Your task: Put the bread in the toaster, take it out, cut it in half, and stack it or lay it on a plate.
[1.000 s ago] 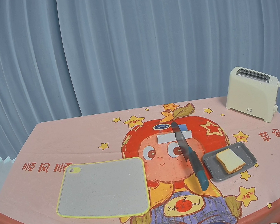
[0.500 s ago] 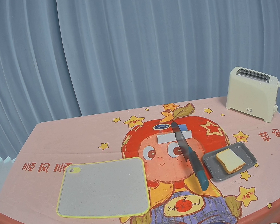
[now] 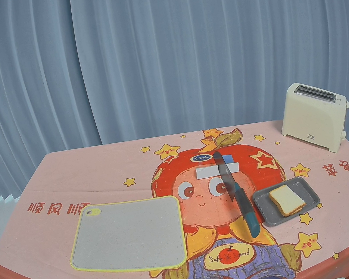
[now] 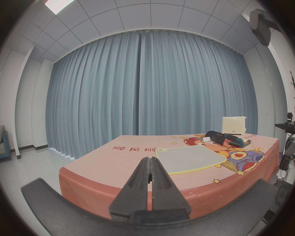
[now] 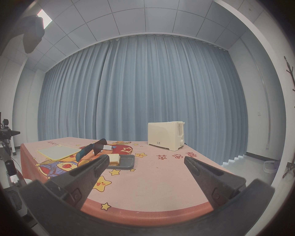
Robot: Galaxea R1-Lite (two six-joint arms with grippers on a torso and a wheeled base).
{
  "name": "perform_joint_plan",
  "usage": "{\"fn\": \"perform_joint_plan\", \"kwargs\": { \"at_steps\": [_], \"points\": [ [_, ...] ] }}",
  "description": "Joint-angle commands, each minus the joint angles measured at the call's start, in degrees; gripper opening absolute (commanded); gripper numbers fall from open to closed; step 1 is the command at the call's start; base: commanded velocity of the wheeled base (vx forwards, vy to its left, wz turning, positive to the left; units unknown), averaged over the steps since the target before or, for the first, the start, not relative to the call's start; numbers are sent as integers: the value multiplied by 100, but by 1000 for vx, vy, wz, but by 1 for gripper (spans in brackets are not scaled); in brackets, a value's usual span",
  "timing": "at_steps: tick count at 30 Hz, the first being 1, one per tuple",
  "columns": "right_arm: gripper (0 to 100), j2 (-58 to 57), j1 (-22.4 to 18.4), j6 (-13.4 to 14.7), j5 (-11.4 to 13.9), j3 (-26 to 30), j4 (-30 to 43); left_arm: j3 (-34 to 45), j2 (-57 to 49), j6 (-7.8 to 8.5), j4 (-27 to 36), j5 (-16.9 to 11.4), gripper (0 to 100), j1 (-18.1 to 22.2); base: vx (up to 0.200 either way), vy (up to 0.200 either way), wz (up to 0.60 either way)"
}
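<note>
Judging from how things lie, the task has not begun; every step is left. With the middle of the table as the dial's centre and 12 o'clock pointing away from the robot, the slice of bread lies flat on the grey plate at about 4 o'clock. It is whole and pale and nothing touches it. The toaster stands upright at about 2 o'clock near the far right corner, well apart from the plate, and no bread shows in its top slot.

The knife lies close to the centre, its blade toward 12 o'clock and its teal handle toward 5 o'clock, just beside the plate's left edge. The blade rests across a small white block. The cutting board lies bare at about 8 o'clock.

Neither arm is over the work. The left gripper sits off the near edge at about 7 o'clock, its fingers pressed together on nothing. The right gripper sits off the near edge at about 5 o'clock, its fingers spread wide and empty, with the plate and bread ahead of it.

What remains, as a judgement:
- lift the slice off the plate and drop it into the toaster;
- take it out again and set it on the cutting board;
- pick up the knife and cut the slice in half;
- stack or lay the halves on the plate.

The right arm, nearer to both bread and toaster, looks best placed for the first pick.
</note>
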Motion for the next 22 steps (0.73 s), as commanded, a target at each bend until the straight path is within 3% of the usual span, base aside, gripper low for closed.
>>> {"fn": "perform_joint_plan", "kwargs": {
  "at_steps": [1, 22],
  "points": [
    [100, -104, 11, 12, 21, 101, -4, 101, -49, 2, -3, -1, 0, 0, 0, 0, 0],
    [100, -104, 11, -41, 21, 101, -4, 101, -49, 2, -3, -1, 0, 0, 0, 0, 0]
  ]
}}
